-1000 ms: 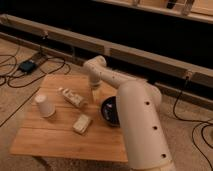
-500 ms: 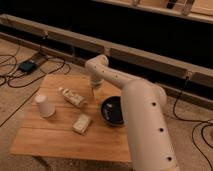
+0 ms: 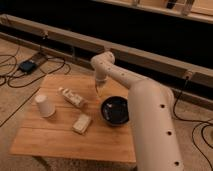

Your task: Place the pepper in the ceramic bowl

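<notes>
The ceramic bowl (image 3: 116,110) is round, glossy and black, and stands on the right half of the wooden table (image 3: 55,142). My gripper (image 3: 98,90) points down over the table's far middle, just left of and behind the bowl's rim, a little above the wood. The white arm reaches to it from the lower right and covers the table's right edge. The pepper shows small and orange-red just under the closed gripper tips.
A white paper cup (image 3: 45,106) stands at the table's left. A pale wrapped packet (image 3: 72,97) lies left of the gripper. A pale block (image 3: 82,123) lies in front of it. Cables and a dark power brick (image 3: 27,65) lie on the floor behind.
The gripper has shifted slightly right, toward the bowl. The arm's bulk has swung right, so more of the bowl shows. The things on the table have not moved.
</notes>
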`<move>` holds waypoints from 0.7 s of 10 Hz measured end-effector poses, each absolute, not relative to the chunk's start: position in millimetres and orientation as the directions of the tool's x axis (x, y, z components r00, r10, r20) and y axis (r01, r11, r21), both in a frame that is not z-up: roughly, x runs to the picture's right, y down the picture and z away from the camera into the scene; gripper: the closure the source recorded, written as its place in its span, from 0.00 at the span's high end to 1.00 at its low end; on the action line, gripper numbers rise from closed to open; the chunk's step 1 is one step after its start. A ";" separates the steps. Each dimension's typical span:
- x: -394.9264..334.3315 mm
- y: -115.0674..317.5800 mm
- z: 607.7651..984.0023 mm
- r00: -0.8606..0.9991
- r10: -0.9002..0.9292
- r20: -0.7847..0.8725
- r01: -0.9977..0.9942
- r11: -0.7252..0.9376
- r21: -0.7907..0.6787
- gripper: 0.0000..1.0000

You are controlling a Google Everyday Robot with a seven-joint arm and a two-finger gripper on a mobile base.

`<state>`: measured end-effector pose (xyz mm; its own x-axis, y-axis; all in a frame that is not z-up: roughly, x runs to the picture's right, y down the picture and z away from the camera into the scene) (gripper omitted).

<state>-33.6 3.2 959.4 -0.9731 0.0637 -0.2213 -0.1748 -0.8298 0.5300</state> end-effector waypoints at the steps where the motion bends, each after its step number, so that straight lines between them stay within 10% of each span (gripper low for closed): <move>1: -28.8 -0.9 955.7 -0.971 0.061 -0.230 -0.177 -0.833 0.525 0.00; 7: 1.9 -17.0 932.3 -0.959 0.055 -0.277 -0.196 -0.834 0.515 0.00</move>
